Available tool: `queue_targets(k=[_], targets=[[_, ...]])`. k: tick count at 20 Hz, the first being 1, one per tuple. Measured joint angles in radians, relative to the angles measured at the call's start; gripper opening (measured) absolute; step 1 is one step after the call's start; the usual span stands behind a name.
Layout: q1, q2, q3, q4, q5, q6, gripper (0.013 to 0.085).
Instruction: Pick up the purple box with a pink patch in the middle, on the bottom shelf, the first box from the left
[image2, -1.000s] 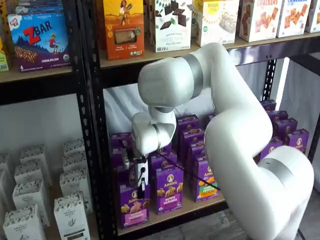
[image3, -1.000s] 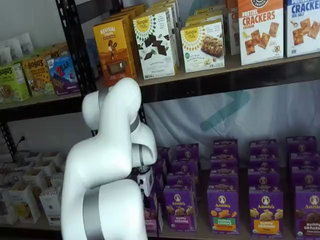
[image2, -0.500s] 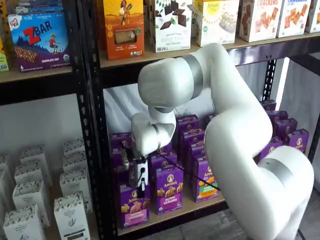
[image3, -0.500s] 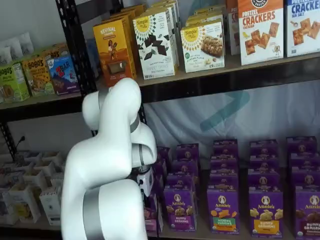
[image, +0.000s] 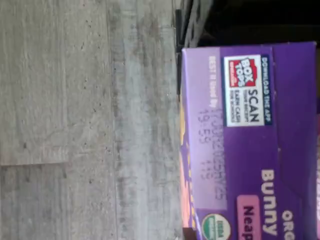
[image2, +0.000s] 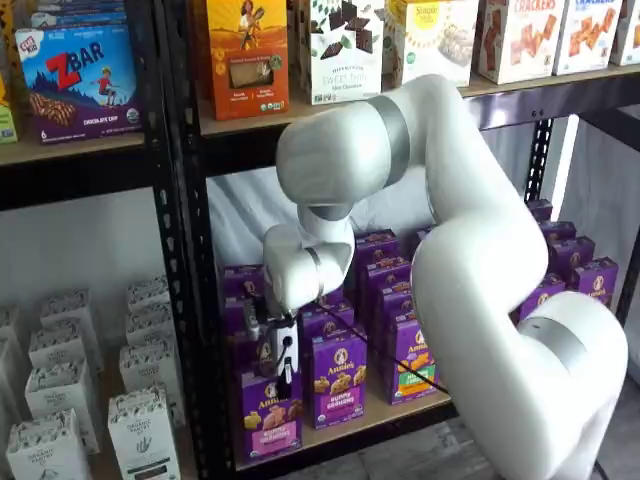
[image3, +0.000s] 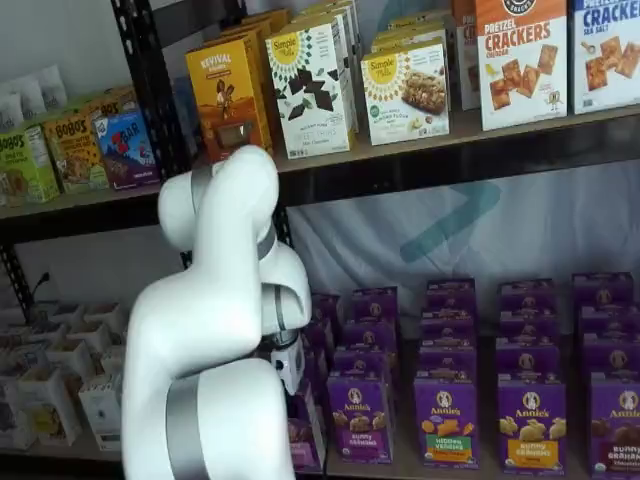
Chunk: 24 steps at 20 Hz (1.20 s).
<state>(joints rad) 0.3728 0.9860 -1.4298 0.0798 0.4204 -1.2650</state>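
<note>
Shelf view: black-fingered gripper (image2: 283, 372) clamps the upright purple carton (image2: 268, 417), raised off the tan wooden shelf (image2: 375, 415).

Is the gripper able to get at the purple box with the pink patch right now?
Yes, it seems so: the gripper is already at the top of the purple box, its fingers closed on it. The box's front rises off the bottom shelf.

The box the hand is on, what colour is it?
Purple, with a pink patch; the purple box shows best in the wrist view.

"box tops" on purple box (image: 250, 145)
</note>
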Motion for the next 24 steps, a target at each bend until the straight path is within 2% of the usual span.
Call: queue_targets(k=[7,15,21,24], targets=[[0.022,-0.108,0.137,-0.005,-0.013,0.025,0.029],[0.047,-0.268,0.325,-0.033,-0.053,0.074,0.029],[0.052,-0.385,0.442,-0.05,-0.049,0.096,0.029],[0.057,-0.438,0.487,-0.044,-0.036,0.095,0.029]])
